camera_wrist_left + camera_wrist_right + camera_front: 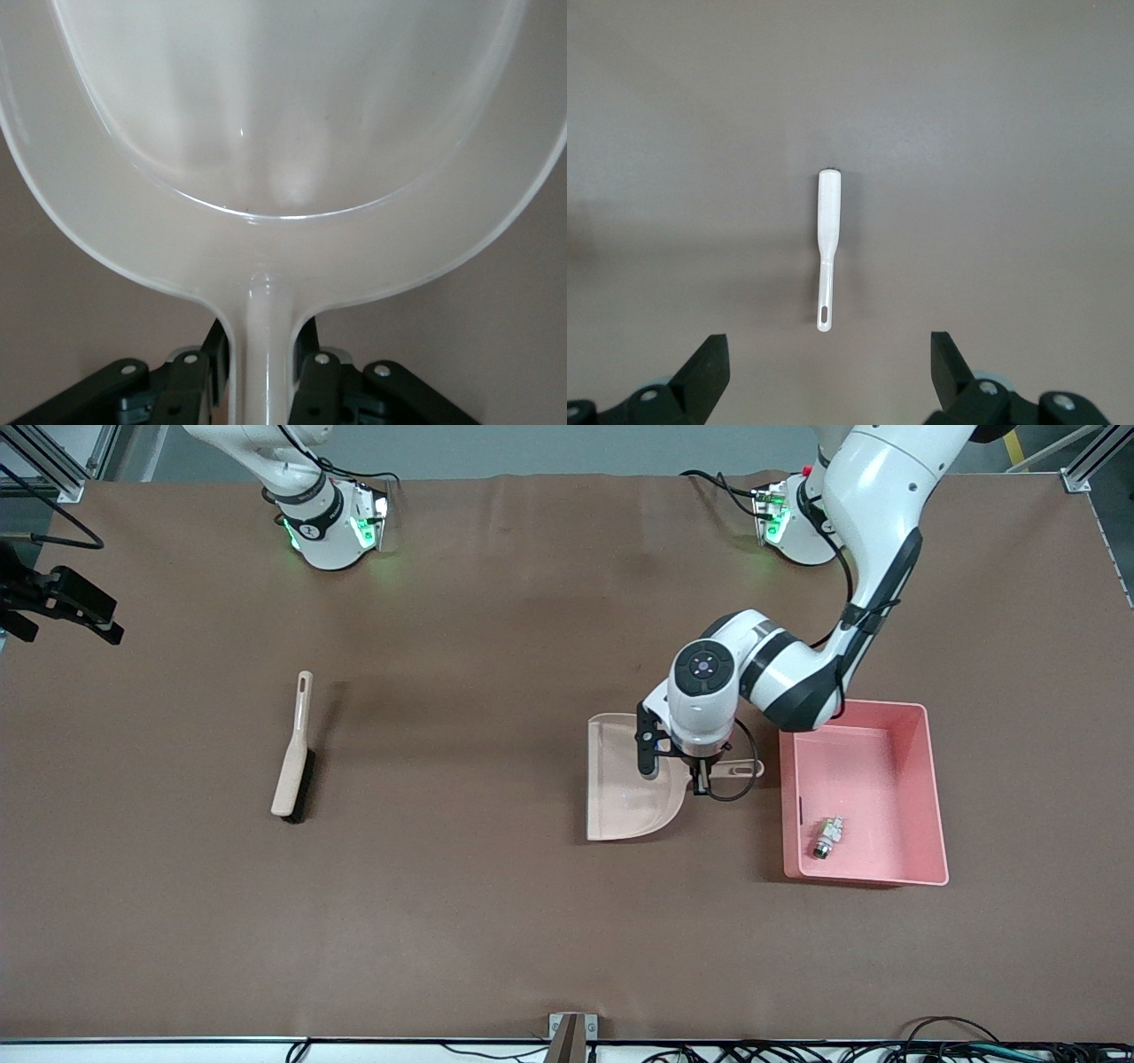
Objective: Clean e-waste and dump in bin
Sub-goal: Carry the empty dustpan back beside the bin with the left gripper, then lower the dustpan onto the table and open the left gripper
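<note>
1. Front view: the pink bin (921,797) stands on the brown counter (496,921) toward the left arm's end. A white-grey piece of e-waste (828,838) lies inside the bin, near the wall that faces the dustpan and close to the corner nearest the camera. The smaller dark part cannot be made out for certain.
2. Front view: the beige dustpan (620,797) is held up above the counter just beside the bin, its handle pointing at the bin. The left gripper (700,778) is at that handle. The brush (294,762) lies well apart from the bin, toward the right arm's end. The right arm's hand is at the left edge of this view.
3. Left wrist view: the left gripper's fingers (312,376) stand on either side of the dustpan (292,115) handle and close against it, gripping it.
4. Right wrist view: the right gripper (828,372) hangs high over the brush (827,239), its fingers (704,372) spread wide with nothing between them.
</note>
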`<action>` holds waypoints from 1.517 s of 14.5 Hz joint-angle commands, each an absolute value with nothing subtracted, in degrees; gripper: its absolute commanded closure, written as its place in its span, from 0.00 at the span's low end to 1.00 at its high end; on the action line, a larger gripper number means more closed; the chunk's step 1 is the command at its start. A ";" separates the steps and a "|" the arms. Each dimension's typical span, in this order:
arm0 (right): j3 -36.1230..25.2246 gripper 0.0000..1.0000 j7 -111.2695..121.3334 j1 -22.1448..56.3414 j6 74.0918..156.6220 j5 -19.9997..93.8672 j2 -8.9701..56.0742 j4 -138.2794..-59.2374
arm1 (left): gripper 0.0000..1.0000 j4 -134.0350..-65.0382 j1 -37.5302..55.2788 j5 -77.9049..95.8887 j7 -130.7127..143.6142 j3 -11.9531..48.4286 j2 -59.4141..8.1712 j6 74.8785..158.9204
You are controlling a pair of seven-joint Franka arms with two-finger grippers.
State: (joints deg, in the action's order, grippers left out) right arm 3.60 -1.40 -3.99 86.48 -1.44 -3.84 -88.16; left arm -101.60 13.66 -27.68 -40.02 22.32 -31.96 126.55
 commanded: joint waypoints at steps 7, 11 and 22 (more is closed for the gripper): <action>3.52 0.00 -1.32 -3.96 86.49 -1.58 -4.39 -88.33 | 0.99 -99.05 18.98 -38.14 -27.78 22.41 -36.38 125.95; 3.52 0.00 -1.41 -4.04 86.48 -1.58 -4.39 -88.33 | 0.99 -99.05 19.42 -38.67 -28.04 22.41 -37.09 126.39; 3.43 0.00 -1.41 -4.22 86.31 -1.58 -4.39 -88.33 | 0.00 -98.18 18.46 -35.17 -26.28 22.33 -34.38 123.33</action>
State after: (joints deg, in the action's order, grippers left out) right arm 3.49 -1.40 -4.00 86.58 -1.44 -3.84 -88.16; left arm -99.60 18.72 -37.13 -26.64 22.30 -36.25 126.08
